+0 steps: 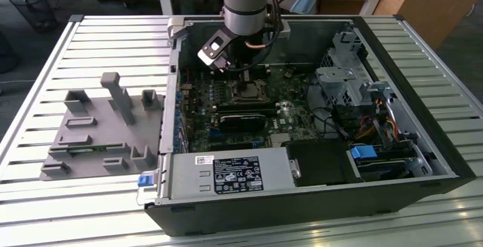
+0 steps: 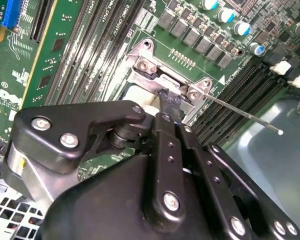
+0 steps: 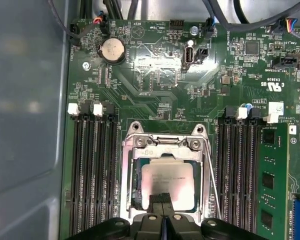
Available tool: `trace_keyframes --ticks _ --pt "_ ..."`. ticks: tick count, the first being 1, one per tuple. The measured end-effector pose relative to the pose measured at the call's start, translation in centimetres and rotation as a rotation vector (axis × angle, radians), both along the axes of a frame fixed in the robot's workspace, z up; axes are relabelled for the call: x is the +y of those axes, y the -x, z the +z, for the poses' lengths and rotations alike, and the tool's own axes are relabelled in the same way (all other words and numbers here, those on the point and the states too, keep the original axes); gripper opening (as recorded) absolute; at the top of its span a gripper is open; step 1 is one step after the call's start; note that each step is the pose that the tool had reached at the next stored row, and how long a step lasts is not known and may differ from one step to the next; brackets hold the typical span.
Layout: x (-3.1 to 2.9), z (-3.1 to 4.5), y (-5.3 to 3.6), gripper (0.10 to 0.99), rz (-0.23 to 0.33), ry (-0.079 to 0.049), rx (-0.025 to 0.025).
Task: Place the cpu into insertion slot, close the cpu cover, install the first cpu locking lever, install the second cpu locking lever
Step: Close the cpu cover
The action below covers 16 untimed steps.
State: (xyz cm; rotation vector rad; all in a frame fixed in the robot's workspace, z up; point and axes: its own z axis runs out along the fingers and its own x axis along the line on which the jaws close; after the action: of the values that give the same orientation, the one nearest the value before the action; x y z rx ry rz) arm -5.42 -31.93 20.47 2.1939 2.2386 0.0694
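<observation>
Cpu [image 3: 172, 180] seated in slot [image 3: 136, 200], silver top showing through the window of the cover [image 3: 127, 165], which lies down around it. One thin lever [image 3: 211, 175] runs along the cover's side; in the second wrist view it sticks out at an angle, free end clear of the board. Pincer [image 3: 161, 199] narrow, tips pressed together, gripping nothing, at the cpu's edge. Memory slots [image 3: 92, 175] flank the socket. Exterior view: open case [image 1: 317, 202] on slatted counter [image 1: 45, 202], grey fixture [image 1: 98, 128] at that view's left
</observation>
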Motion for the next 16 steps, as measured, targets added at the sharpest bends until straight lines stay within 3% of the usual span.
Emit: trace_keyframes --ticks 7,16 --pt "-0.14 -0.25 -0.01 0.122 0.000 0.000 -0.0001" --pt "-0.13 -0.51 -0.74 0.122 0.000 0.000 -0.0002"
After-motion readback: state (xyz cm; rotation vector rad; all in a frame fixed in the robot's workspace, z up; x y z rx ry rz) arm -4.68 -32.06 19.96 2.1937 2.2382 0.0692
